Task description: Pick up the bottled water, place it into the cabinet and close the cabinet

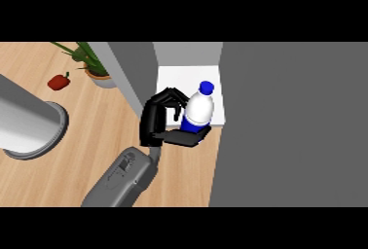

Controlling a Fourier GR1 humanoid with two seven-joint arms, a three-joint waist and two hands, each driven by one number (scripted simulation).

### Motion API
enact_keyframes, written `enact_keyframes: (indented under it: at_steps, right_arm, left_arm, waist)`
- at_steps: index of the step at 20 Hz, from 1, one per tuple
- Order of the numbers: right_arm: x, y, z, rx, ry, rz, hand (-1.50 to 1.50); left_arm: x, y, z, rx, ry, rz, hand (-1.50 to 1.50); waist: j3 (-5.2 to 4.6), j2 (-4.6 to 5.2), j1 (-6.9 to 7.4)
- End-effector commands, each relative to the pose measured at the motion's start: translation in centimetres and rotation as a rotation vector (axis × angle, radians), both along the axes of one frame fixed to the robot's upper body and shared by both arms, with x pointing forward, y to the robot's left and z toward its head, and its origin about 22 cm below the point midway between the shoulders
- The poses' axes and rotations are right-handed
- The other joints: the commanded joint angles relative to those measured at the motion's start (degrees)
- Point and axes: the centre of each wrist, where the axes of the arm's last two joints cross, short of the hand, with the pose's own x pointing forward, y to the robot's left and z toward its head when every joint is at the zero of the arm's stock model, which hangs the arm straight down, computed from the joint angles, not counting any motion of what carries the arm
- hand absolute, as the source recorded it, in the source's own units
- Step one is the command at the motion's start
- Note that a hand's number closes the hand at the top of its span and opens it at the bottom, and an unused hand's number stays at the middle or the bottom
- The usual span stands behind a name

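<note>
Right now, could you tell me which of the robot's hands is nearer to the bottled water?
The left hand: it is curled round the bottled water at the open cabinet. The right hand is out of view.

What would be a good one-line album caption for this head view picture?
A black hand curls round a blue-capped water bottle, holding it upright at the open cabinet's white shelf.

No text, label, brand, number or sign can be read anywhere in the head view. The bottled water [198,111] carries a blue band low on its white body and a blue cap, but no lettering shows on either.
</note>
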Motion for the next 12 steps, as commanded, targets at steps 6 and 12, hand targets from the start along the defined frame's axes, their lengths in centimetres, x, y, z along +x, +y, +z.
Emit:
enact_keyframes:
  at_steps: [6,12]
  right_arm:
    - [-3.5,-2.1,2.5,-0.020,-0.048,-0.003,-1.50]
    - [-1.8,-1.2,2.2,0.017,-0.036,-0.004,-1.50]
  left_arm:
    - [3.3,-1.4,1.6,0.046,0.065,0.065,1.50]
    - [5.6,-2.7,3.6,0.028,0.108,0.147,1.50]
  waist:
    - [0.00,0.11,-0.84]
    - [-0.06,0.32,-0.73]
